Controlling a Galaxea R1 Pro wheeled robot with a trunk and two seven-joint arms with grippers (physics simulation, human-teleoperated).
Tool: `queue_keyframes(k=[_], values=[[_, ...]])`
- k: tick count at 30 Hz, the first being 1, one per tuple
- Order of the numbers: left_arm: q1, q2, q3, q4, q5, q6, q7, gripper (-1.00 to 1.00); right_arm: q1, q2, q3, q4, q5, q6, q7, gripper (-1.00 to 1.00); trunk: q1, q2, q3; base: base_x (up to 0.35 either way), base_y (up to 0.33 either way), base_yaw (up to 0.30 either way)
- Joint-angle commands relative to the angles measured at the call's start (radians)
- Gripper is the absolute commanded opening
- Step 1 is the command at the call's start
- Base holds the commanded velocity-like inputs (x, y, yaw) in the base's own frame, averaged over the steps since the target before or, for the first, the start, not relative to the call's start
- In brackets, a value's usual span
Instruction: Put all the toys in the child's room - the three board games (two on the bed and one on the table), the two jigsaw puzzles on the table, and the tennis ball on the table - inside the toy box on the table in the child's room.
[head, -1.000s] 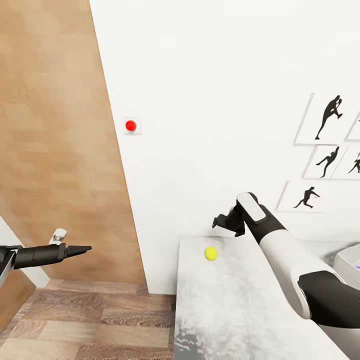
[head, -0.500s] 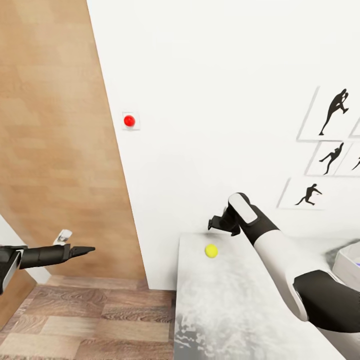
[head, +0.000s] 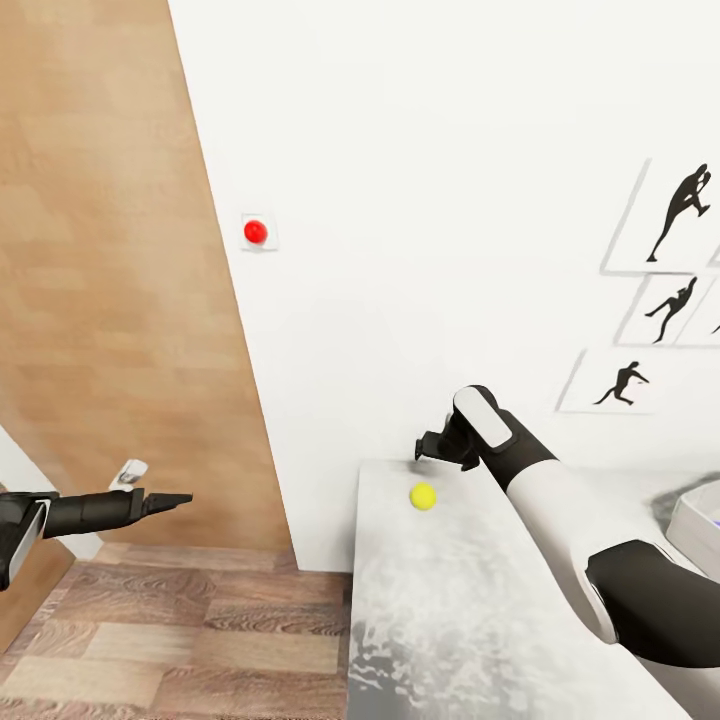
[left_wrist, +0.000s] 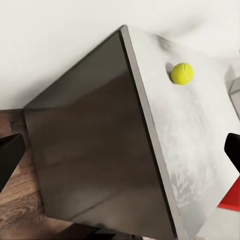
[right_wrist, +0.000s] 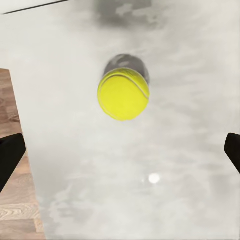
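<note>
Fingers of the right gripper (head: 432, 447) hang spread and empty just above the far end of the surface (head: 470, 600) in the head view, slightly beyond the tennis ball (head: 423, 496), which lies alone near the far left corner, apart from them. At the right edge a corner of the toy box (head: 700, 520) sits on the same surface, well apart from the ball; a small purple patch shows inside it, and what it is I cannot tell. Off to the left, over the wood floor (head: 180, 640), the left gripper (head: 178, 497) points right, towards the surface, its fingers drawn to a narrow tip. Against the frame a second ago, the right gripper has shifted left and now stands nearer over the ball. From the left wrist, the ball (left_wrist: 182, 73) is a small yellow-green sphere on the light grey top beside the dark glossy side panel (left_wrist: 95, 145), with dark fingertips (left_wrist: 10, 155) wide apart at the picture's edges. From the right wrist, the ball (right_wrist: 123, 93) shows its curved seam and a shadow beneath, lying between widely parted fingertips (right_wrist: 10, 155).
</note>
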Motion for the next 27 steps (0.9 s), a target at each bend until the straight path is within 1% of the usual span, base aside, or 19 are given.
queue_keyframes(k=[1,11,16,18,27], values=[[-0.001,0.000,0.002,0.000,-0.004,0.010,-0.006,1.00,-0.001,0.000,0.003,-0.001,-0.010,0.001,-0.010,1.00,0.001,-0.002,-0.004,0.000,0.000,0.000],[-0.001,0.000,0.002,0.000,-0.003,0.009,-0.006,1.00,-0.001,-0.003,0.002,-0.001,-0.010,-0.002,0.000,1.00,0.001,-0.002,-0.020,0.000,0.000,0.000],[-0.001,0.001,0.002,0.000,-0.003,0.008,-0.007,1.00,-0.001,-0.007,0.005,-0.002,-0.008,-0.006,0.091,1.00,0.001,-0.002,-0.028,0.000,0.000,0.000],[-0.001,0.001,0.002,0.000,-0.003,0.008,-0.007,1.00,-0.001,-0.011,0.006,-0.002,-0.008,-0.007,0.110,1.00,0.001,-0.002,-0.032,0.000,0.000,0.000],[-0.001,0.001,0.002,0.000,-0.003,0.008,-0.007,1.00,-0.002,-0.018,0.005,-0.002,-0.006,-0.010,0.128,1.00,0.001,-0.002,-0.046,0.000,0.000,0.000]])
